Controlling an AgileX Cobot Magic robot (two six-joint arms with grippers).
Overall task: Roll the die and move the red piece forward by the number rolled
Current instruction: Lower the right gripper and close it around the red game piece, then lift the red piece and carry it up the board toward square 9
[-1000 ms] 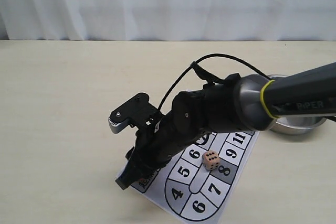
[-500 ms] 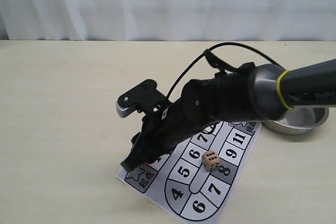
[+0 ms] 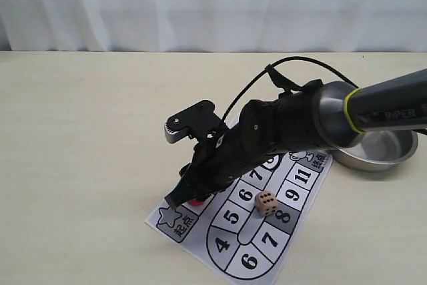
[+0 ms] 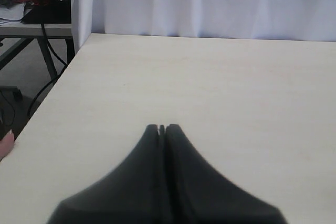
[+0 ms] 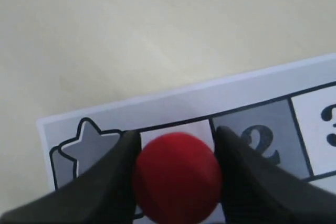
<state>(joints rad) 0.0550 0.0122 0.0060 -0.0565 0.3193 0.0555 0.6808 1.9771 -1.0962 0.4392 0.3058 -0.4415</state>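
Exterior looks down across table (image 3: 80,131); right wrist close over the same board (image 3: 230,218); left wrist skims table.

Red piece (image 5: 177,174) smooth and matt, board (image 3: 231,217) printed paper — die (image 3: 266,201) wooden-looking, bowl (image 3: 377,153) shiny metal.

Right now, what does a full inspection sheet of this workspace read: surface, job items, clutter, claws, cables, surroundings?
Surface: pale beige table, carrying a white paper board of numbered squares.
Job's things: small tan die with black pips on the board beside square 8; red cylinder piece at the square between star and 2.
Clutter: shiny metal bowl beyond the board.
Claws: right claw shut on the red piece; left claw shut, empty.
Cables: black cable looping over the right arm.
Surroundings: white curtain behind.
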